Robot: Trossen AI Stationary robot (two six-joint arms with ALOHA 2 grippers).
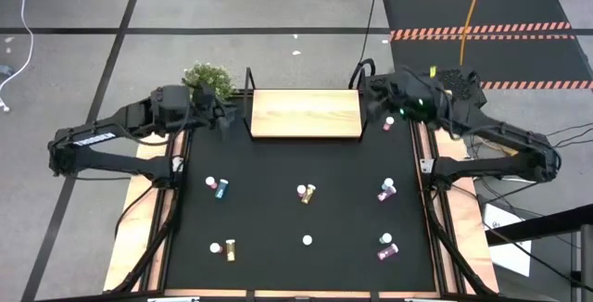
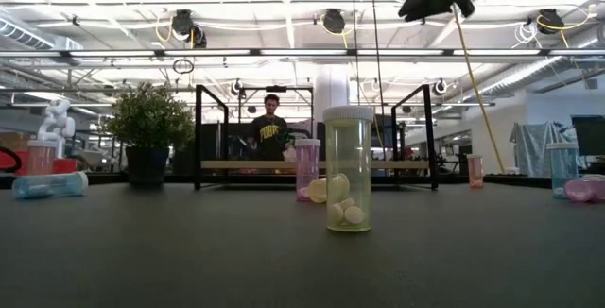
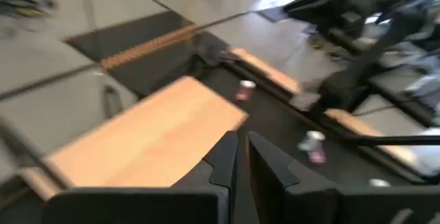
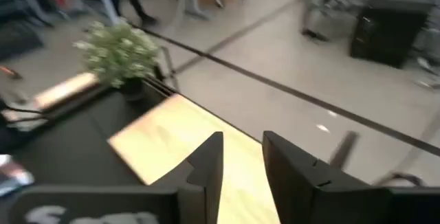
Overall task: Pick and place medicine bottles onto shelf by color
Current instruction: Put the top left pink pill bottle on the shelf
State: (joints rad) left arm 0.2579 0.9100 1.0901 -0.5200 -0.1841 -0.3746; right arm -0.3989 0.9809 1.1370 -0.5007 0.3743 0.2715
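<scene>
The shelf, a light wooden board on black posts, stands at the table's far middle with nothing on it. Small white-capped medicine bottles are scattered over the black mat: teal, yellow, purple, yellow, purple, and pink beside the shelf's right end. A pale bottle stands upright nearest the low camera. My left gripper hangs shut, high off the shelf's left end. My right gripper hangs high off the shelf's right end, open and holding nothing.
A potted plant stands at the shelf's far left corner. Wooden rails run along both sides of the mat. A lone white-capped bottle stands near the front middle. A person stands in the room beyond the table.
</scene>
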